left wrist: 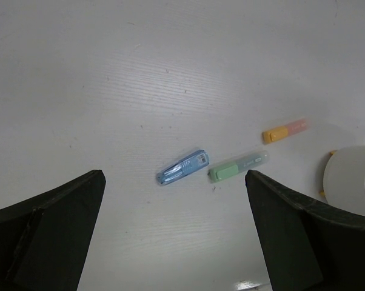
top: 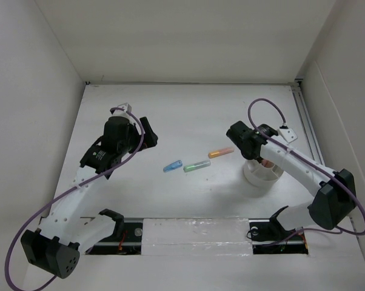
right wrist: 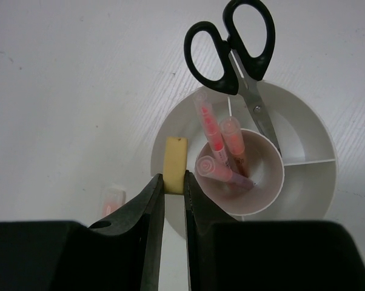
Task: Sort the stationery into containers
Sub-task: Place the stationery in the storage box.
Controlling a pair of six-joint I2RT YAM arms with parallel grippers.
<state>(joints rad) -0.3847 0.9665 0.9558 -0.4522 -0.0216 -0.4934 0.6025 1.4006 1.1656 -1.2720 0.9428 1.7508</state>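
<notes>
Right arm: the right gripper [right wrist: 173,185] has its fingers [right wrist: 147,206] drawn in to a narrow gap, pinching the lower end of the tiny yellow block [right wrist: 174,165]. The block stands up from the tips, and its far end overlaps the near-left rim of the white cup [right wrist: 316,133]. Whether it touches the rim or hangs above it cannot be told from this angle.

Cup contents:
- Three thin pens [right wrist: 232,138] lean together in the centre well.
- The scissors [right wrist: 253,104] have their blades down in a ring compartment at the far side. The black handles stick out past the rim.
- The ring compartment on the right shows a divider wall.

Cup position: right half of the worktop [top: 188,109], tucked under the right wrist and nearer the right wall than the left.

Left arm: the left gripper [top: 145,134] hovers above the worktop with its fingers [left wrist: 55,224] spread wide and nothing between them.

Loose on the worktop, between the arms:
- The blue marker [top: 172,165] and the green marker [top: 196,165] lie nearly end to end, just beside each other but apart.
- The orange marker [top: 221,152] lies apart from those two, closer to the cup and not touching it.
- A blurred pinkish end left of the right fingers in the wrist view is possibly this marker.

Edges: white walls close the left, back and right sides. A broad stretch of worktop runs from the markers to the back wall [top: 188,36].
</notes>
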